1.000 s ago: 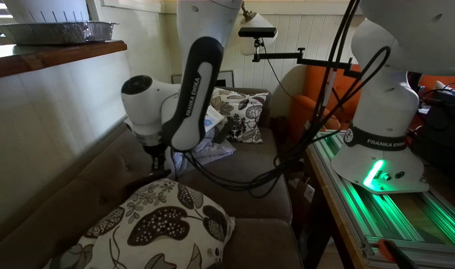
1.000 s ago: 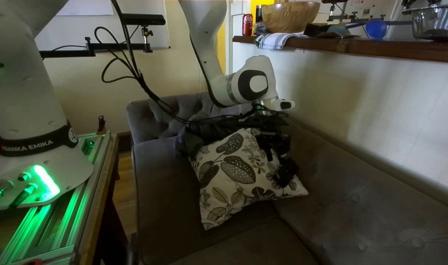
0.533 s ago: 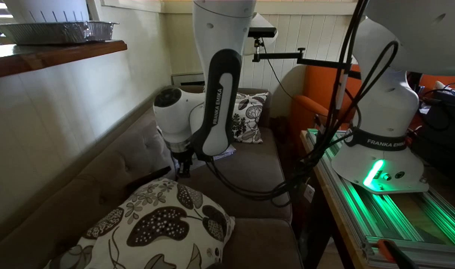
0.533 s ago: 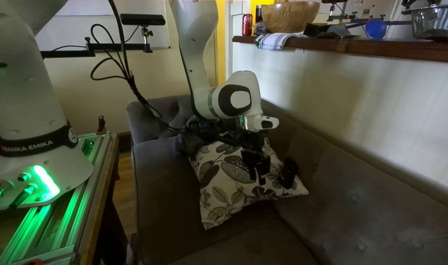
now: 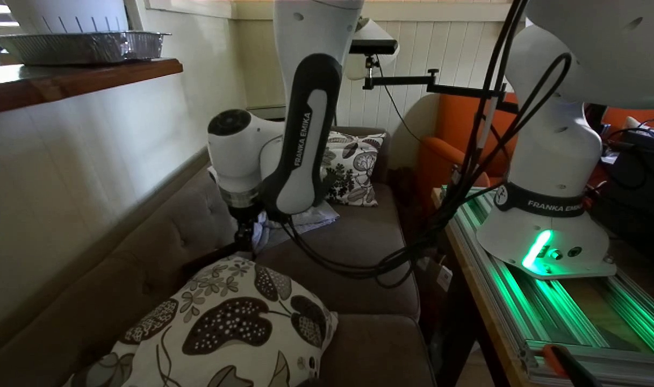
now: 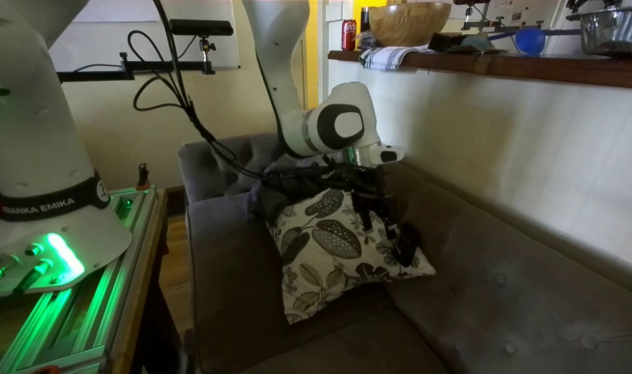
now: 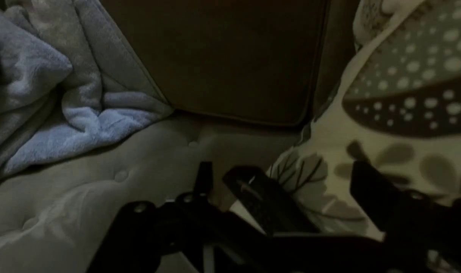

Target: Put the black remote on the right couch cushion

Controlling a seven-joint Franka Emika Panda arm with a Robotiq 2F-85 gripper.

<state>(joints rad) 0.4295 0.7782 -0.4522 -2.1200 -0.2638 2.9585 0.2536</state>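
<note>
The black remote [image 7: 272, 204] leans tilted on the leaf-patterned throw pillow, close to the tufted backrest. Both exterior views show this remote [image 5: 214, 258] [image 6: 407, 244] at the pillow's back corner. My gripper [image 7: 282, 168] is open, and in the wrist view the remote appears between its fingers, nearer the left one. The lower end of the remote is hidden behind the gripper's body. In an exterior view, the gripper [image 6: 379, 230] hangs just above and beside the remote's upper end; contact cannot be told. The right couch cushion [image 5: 353, 252] is the grey-brown seat beyond the pillow.
The throw pillow [image 5: 241, 322] fills much of the nearer seat. A grey-blue blanket [image 7: 63, 98] lies on the couch, with another patterned pillow [image 5: 353, 166] at the far end. The backrest [image 6: 502, 280] and a wooden ledge [image 6: 502, 65] border the wall side. Cables [image 5: 359, 271] droop from the arm.
My gripper first moved away from the remote and the backrest, then came partly back up toward it. Its fingers have spread apart. The remote has shifted slightly; the pillow looks the same.
</note>
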